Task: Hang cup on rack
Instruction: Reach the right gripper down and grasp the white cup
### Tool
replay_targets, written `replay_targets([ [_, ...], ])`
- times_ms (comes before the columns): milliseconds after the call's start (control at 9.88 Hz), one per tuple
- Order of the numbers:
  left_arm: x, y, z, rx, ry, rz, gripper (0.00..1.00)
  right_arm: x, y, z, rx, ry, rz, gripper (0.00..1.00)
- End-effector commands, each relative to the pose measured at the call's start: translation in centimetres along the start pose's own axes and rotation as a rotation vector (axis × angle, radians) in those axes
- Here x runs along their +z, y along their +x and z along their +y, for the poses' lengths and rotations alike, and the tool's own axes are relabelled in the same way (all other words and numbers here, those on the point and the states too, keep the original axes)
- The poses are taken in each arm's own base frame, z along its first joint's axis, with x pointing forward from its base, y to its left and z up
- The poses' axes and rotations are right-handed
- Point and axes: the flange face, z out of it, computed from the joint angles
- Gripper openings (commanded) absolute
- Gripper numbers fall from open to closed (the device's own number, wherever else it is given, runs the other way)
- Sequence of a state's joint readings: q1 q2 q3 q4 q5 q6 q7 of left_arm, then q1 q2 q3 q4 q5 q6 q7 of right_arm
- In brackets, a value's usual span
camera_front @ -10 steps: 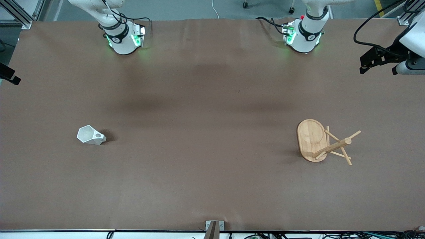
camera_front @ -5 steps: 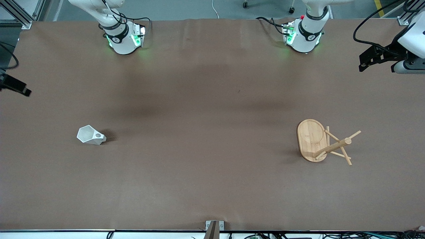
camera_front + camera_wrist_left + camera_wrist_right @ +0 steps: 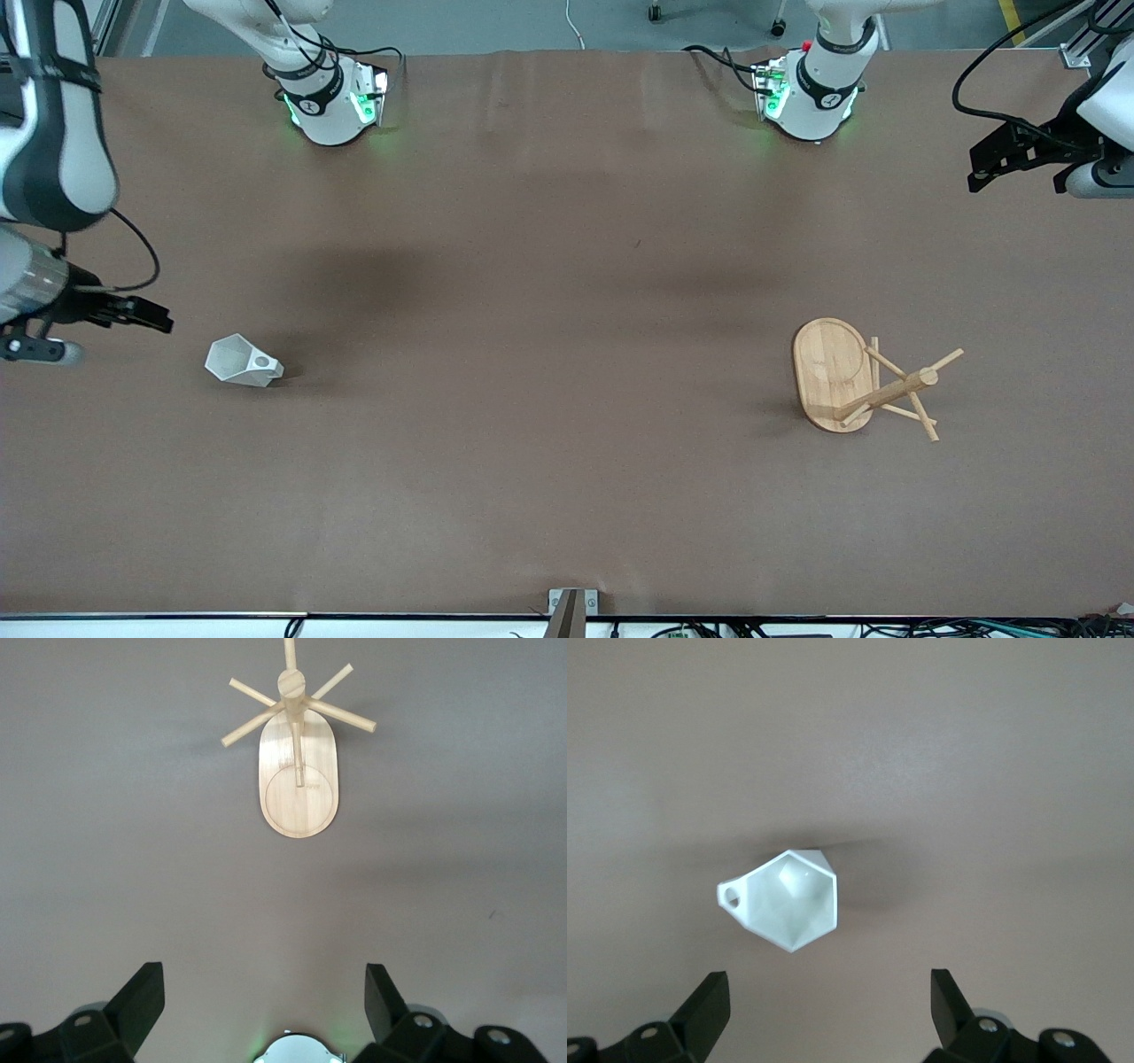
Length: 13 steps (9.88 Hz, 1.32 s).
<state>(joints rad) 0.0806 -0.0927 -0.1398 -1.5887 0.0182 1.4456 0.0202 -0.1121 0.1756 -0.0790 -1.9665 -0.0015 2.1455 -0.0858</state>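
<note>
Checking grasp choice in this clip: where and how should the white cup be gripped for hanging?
The cup lies on its side, tab hole showing. Probably best: the open right gripper comes down from above and pinches two opposite flat facets of the tapering body, leaving the tab free for a peg on the rack.

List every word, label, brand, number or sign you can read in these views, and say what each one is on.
No readable text in any view.
Cup: plain white, no marking.
Rack: bare bamboo, no print visible.
Right arm's base and left arm's base: each has a small round mark, too small to read.
</note>
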Motion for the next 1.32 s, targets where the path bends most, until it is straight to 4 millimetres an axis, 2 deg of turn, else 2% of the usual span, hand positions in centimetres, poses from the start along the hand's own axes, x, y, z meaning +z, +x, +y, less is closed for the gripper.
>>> replay_targets([
  [0,1.4,0.4,-0.4,0.021,-0.002,-0.039,1.0,6.4,-1.3,-0.6,-0.013,0.007,0.048,1.0],
  [101,1.4,0.3,-0.4,0.021,-0.002,-0.042,1.0,9.1,-0.9,-0.7,-0.015,0.003,0.053,1.0],
  [304,1.4,0.3,-0.3,0.027,0.0,-0.042,1.0,12.7,-0.7,-0.9,-0.019,0.0,0.042,0.96],
  [405,1.5,0.3,-0.3,0.027,-0.001,-0.048,1.0,12.9,-0.7,-1.4,-0.026,0.002,0.039,0.9],
  [709,1.6,0.2,-0.4,0.025,-0.001,-0.06,1.0,13.9,-0.7,-1.5,-0.028,0.002,0.025,0.56],
  [911,1.7,0.0,-0.5,0.025,-0.002,-0.072,1.0,14.6,-0.6,-1.2,-0.021,0.0,0.037,0.4],
  [1013,1.6,0.1,-0.9,0.018,-0.003,-0.07,1.0,15.1,-0.5,-1.0,-0.016,0.001,0.04,0.26],
  [1114,1.6,0.1,-1.1,0.016,-0.003,-0.07,1.0,15.1,-0.4,-0.9,-0.012,-0.001,0.057,0.08],
  [1215,1.6,0.1,-1.2,0.021,-0.004,-0.07,1.0,15.0,-0.3,-1.0,-0.008,0.0,0.054,0.01],
])
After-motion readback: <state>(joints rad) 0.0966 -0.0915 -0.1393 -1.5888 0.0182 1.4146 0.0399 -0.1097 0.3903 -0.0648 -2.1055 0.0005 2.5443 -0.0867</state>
